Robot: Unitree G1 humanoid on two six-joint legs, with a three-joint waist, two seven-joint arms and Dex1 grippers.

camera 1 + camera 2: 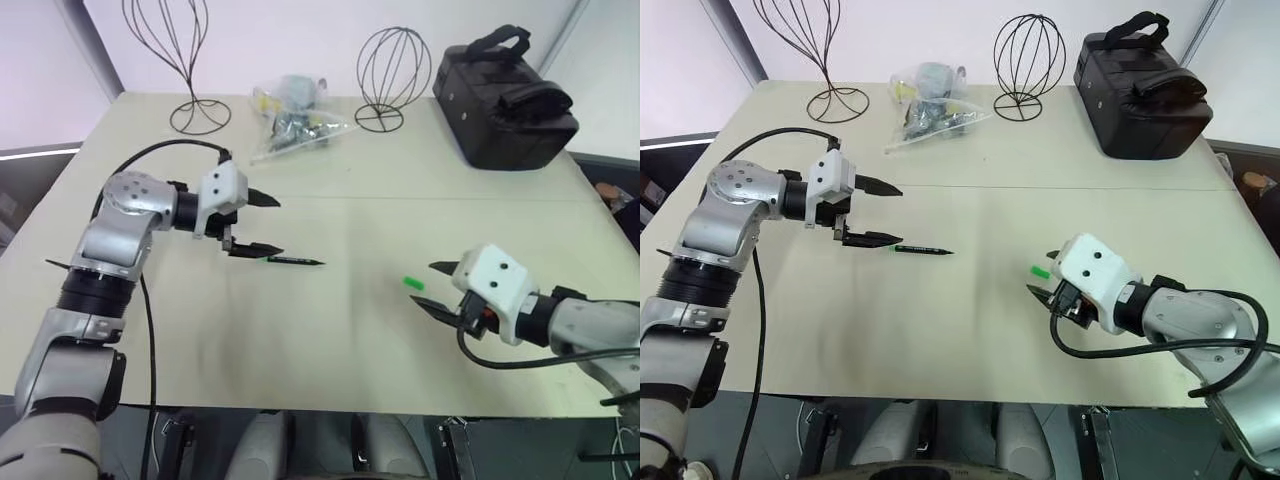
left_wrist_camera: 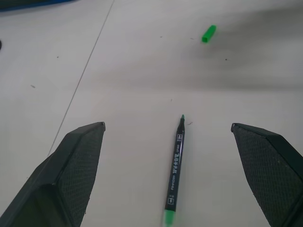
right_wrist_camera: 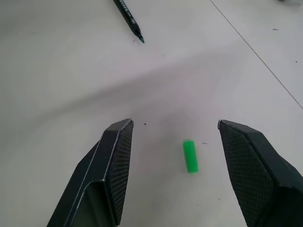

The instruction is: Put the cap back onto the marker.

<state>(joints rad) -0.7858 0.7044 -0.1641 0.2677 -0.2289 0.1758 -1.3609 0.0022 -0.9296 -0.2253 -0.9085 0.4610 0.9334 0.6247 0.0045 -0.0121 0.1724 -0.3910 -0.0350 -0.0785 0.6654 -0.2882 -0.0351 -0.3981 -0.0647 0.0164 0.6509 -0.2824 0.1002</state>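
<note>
The black marker (image 1: 294, 260) lies flat on the beige table, its fine green tip pointing toward the right side; it also shows as the marker (image 2: 174, 168). My left gripper (image 1: 262, 226) hovers open just above and left of it, the marker lying between the line of its fingers. The small bright green cap (image 1: 413, 284) lies alone on the table, apart from the marker, and shows again as the cap (image 3: 190, 155). My right gripper (image 1: 438, 288) stands open right beside the cap, which lies below and beyond its two fingers, untouched.
At the table's far edge stand two black wire stands (image 1: 197, 105), (image 1: 392, 70), a clear plastic bag of parts (image 1: 290, 118) and a black case (image 1: 505, 95). A seam line (image 1: 400, 198) runs across the tabletop.
</note>
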